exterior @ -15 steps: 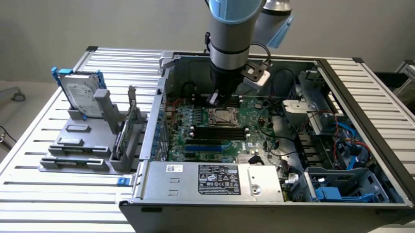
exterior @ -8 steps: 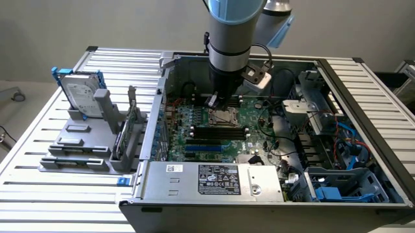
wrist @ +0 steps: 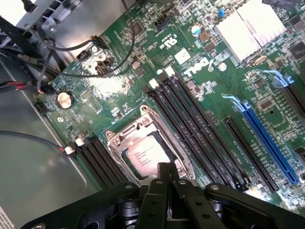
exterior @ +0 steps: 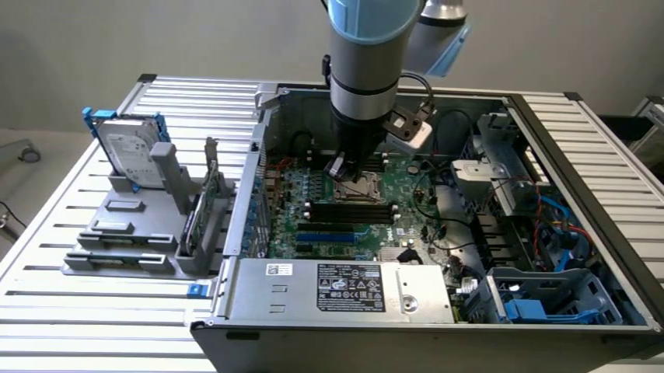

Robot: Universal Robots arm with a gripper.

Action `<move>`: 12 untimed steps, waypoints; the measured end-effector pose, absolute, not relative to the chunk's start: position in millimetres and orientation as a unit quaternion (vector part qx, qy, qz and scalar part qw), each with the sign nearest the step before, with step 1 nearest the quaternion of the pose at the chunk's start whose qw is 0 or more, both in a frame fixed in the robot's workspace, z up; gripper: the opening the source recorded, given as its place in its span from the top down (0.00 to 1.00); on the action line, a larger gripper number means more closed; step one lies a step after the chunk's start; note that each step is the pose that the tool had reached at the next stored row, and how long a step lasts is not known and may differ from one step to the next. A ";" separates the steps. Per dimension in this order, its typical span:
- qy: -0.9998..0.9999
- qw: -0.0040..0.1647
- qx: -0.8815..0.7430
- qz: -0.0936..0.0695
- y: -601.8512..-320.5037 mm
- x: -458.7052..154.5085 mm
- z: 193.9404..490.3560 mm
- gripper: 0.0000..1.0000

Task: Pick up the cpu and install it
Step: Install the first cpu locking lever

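The cpu (wrist: 145, 159) sits flat in its metal socket (wrist: 148, 143) on the green board (wrist: 119, 90), middle of the frame. The gripper (wrist: 166, 177) hangs just above it, pinched together and holding nothing.

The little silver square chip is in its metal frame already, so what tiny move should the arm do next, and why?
Probably lift the gripper straight up a little: the small silver-grey square cpu already lies flat inside the metal-framed socket, with the gripper close above it.

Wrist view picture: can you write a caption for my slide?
The robot's hand hovers over the cpu sitting in its metal-framed socket on the green motherboard.
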State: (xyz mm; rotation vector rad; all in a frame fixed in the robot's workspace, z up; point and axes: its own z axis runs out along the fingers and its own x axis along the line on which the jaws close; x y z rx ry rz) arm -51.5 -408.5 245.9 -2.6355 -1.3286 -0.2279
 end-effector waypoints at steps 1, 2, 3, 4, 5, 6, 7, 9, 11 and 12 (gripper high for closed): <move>-0.447 0.091 -0.887 -0.076 -409.8 -52.2 246.0 0.89; -0.447 0.091 -0.887 -0.075 -411.2 -53.0 246.0 0.89; -0.446 0.092 -0.887 -0.074 -412.7 -53.8 246.0 0.89; -0.446 0.092 -0.887 -0.073 -414.1 -54.6 246.0 0.89; -0.446 0.093 -0.887 -0.073 -415.5 -55.4 246.0 0.89; -0.446 0.093 -0.887 -0.072 -416.7 -56.2 246.0 0.89; -0.446 0.093 -0.887 -0.071 -417.7 -56.9 246.0 0.89; -0.445 0.094 -0.888 -0.069 -419.7 -58.5 246.0 0.89; -0.444 0.096 -0.888 -0.067 -421.1 -60.3 246.0 0.89; -0.444 0.096 -0.888 -0.066 -421.4 -61.3 246.0 0.89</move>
